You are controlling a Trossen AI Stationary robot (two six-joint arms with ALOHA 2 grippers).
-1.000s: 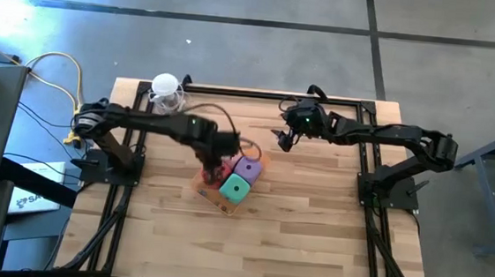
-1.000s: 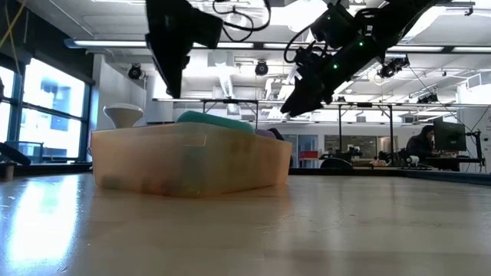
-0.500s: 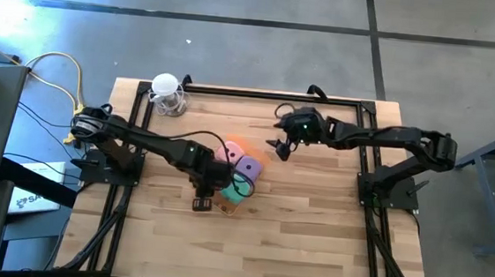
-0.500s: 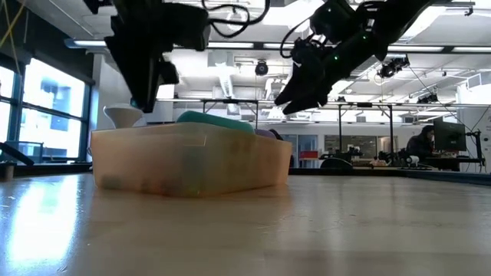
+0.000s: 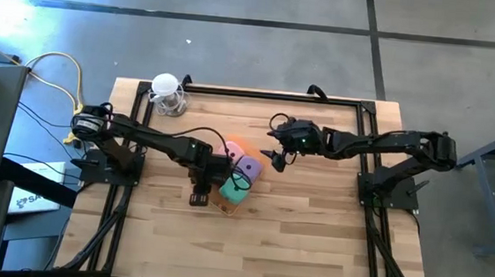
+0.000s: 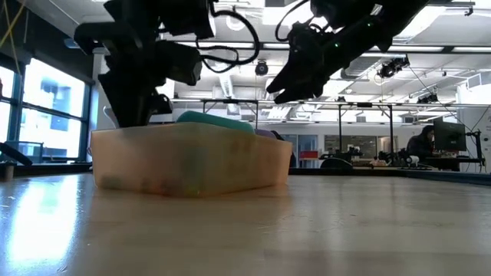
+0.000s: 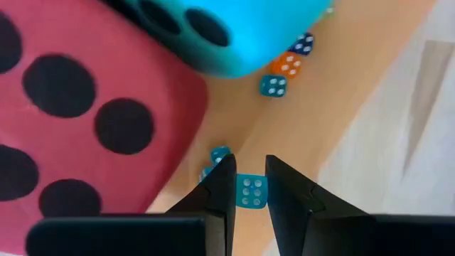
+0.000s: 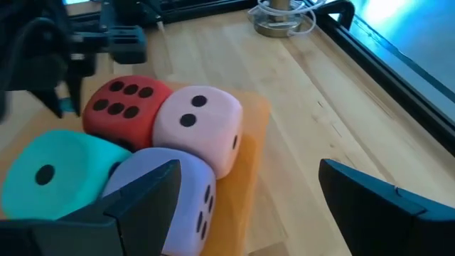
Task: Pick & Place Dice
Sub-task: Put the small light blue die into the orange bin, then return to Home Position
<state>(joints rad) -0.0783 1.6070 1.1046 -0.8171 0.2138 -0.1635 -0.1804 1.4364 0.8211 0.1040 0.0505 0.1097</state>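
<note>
**Left gripper pinching a tiny die inside the tray of big dice**

Reaching down into the orange tray, the left gripper is working at the tray's near-left corner, just beside the red die. Only the left wrist view is showing what it is doing: its two dark fingers are pressing from both sides on a tiny teal die held above the tray floor, with other tiny dice scattered farther along beneath the teal die.

The high view is giving the layout that the wrist views lack: the tray is sitting mid-table, holding the teal die nearest, the purple die to its right and the pink die at the far side.

The right gripper is hovering just right of the tray, above the table. Its own wrist view is showing its fingers spread wide and holding nothing, facing all four big dice packed together: red, pink, purple, teal.

The low view is showing both arms and the tray wall with a teal top peeking over it.
</note>
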